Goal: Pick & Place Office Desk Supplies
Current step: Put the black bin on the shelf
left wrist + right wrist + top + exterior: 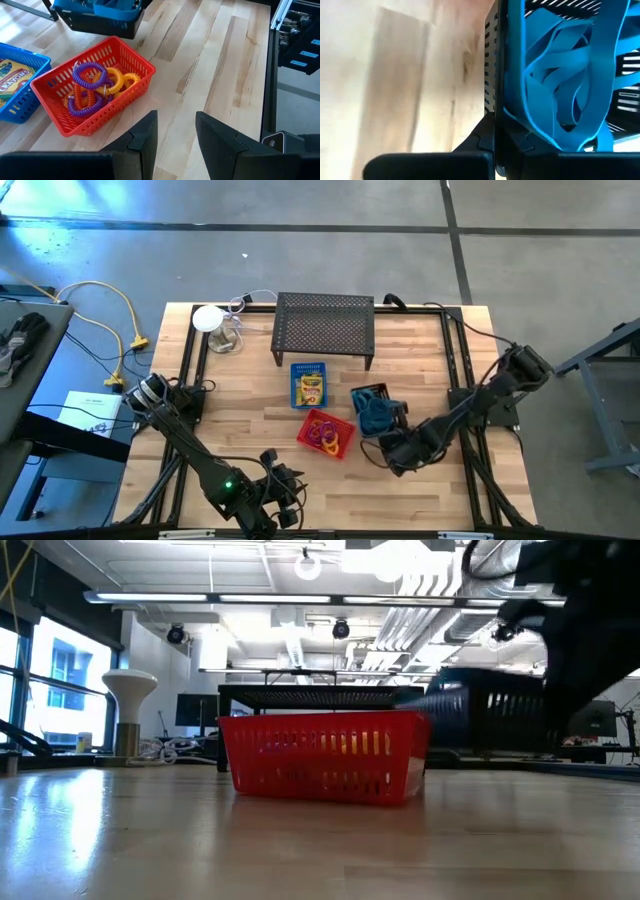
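Pale wood-plank table (420, 490), grey concrete floor around. Right gripper (385, 442) is clamped on the black bin's (372, 398) rim, blue looped bands (570, 75) inside. Left gripper (175, 145) hovers parted, empty, near the red bin (125, 70) of coiled rings (92, 85).

I can read one word only: "CRAYONS", in slanted dark letters on the yellow crayon box (11, 80) lying in the blue bin (27, 102), as my left wrist view shows it. From above, that same box's (309, 387) print is too small to make out, and the sheet of paper (88, 412) left of the tabletop stays illegible too
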`<control>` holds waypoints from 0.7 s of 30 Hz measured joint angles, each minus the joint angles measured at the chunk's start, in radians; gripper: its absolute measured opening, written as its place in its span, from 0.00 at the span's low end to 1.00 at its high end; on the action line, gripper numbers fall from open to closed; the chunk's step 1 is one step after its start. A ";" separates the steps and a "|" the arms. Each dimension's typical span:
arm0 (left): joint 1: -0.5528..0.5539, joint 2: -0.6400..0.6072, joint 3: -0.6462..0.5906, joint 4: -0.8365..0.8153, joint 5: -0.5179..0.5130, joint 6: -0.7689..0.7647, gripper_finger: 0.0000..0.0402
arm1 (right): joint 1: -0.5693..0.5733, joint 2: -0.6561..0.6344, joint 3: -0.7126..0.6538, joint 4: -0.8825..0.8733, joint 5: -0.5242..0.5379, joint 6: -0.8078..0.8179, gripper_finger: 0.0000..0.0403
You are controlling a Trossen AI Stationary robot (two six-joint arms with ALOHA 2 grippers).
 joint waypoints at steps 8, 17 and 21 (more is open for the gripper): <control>0.000 0.000 0.000 0.000 0.000 0.000 0.32 | 0.043 0.000 0.179 -0.209 0.010 0.094 0.01; 0.000 0.000 0.000 0.000 0.000 0.011 0.32 | -0.013 0.000 0.415 -0.385 0.111 -0.012 0.01; 0.000 0.000 0.000 0.000 0.001 0.039 0.32 | -0.098 0.000 0.491 -0.388 0.114 -0.118 0.01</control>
